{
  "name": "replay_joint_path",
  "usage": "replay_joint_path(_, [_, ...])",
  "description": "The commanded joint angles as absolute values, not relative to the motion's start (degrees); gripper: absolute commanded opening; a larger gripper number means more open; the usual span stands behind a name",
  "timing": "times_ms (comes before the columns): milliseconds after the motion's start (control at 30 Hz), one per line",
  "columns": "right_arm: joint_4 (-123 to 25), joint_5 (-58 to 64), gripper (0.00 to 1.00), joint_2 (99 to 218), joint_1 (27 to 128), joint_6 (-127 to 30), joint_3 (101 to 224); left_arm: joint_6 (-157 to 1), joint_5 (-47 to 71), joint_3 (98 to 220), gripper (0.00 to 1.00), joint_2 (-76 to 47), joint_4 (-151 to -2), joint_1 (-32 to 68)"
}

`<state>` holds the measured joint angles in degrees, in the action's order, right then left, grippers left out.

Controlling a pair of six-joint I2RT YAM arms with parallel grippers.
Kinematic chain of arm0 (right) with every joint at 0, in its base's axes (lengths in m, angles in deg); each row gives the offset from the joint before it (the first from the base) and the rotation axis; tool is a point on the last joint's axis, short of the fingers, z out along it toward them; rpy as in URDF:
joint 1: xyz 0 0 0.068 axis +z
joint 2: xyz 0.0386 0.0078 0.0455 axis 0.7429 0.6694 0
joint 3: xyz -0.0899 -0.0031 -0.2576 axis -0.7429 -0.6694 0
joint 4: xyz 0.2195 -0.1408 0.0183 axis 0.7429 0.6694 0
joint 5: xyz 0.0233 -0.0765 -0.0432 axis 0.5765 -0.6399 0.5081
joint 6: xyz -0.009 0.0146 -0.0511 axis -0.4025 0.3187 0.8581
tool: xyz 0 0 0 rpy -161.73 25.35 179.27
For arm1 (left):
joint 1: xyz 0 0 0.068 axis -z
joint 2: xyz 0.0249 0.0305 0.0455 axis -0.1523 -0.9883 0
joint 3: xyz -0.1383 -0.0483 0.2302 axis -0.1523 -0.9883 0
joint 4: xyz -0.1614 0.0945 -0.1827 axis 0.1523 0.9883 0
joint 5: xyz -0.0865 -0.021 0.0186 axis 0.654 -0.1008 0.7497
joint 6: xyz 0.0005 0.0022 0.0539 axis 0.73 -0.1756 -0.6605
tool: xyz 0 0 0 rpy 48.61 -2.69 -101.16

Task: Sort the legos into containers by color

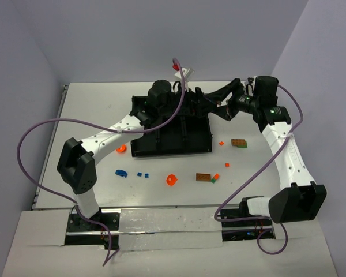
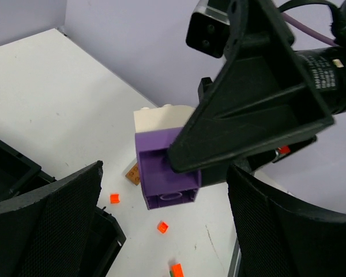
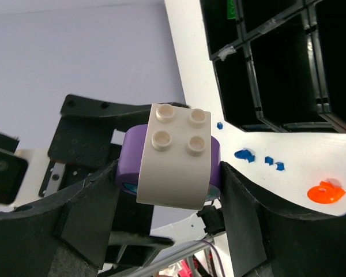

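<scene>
Roughly ten loose legos (image 1: pixel 172 180) lie unsorted on the table (image 1: pixel 92 109) outside the tray (image 1: pixel 168 153); the right gripper (image 3: pixel 173 196) clamps a purple-and-tan brick (image 3: pixel 173 156) aloft by the tray's far right corner, and the left gripper (image 2: pixel 173 225) faces it, fingers wide apart.

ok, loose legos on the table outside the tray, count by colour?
orange: 5
blue: 4, one seen only from the right wrist
brown: 2
green: 2, tiny, beside the brown ones
total: 13, not counting the purple-and-white brick in the right gripper
</scene>
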<state>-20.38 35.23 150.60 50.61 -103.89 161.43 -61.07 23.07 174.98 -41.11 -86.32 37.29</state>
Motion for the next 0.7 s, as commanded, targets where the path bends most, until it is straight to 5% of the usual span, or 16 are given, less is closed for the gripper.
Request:
replay_joint_path(0, [-23.68, 36.55, 0.34, 148.1, 51.48, -104.68, 161.56, -60.2, 20.83, 178.93, 0.89, -41.89, -88.1, 37.64])
replay_joint_path(233, [-23.16, 36.31, 0.41, 147.91, 51.67, -104.69, 161.21, -60.9, 18.53, 178.45, 0.52, -41.14, -87.29, 37.47])
replay_joint_path(400, [-24.29, 37.37, 1.0, 148.2, 51.53, -104.8, 160.61, -62.34, 19.42, 176.54, 0.19, -39.42, -86.75, 37.46])
replay_joint_path(467, [-24.37, 38.44, 1.0, 148.44, 51.03, -104.12, 160.87, -64.15, 20.53, 175.18, 0.04, -37.61, -86.67, 37.38])
replay_joint_path(667, [-22.29, 44.41, 1.0, 149.19, 48.42, -98.25, 163.0, -74.26, 22.83, 162.81, 0.0, -26.87, -87.33, 36.97])
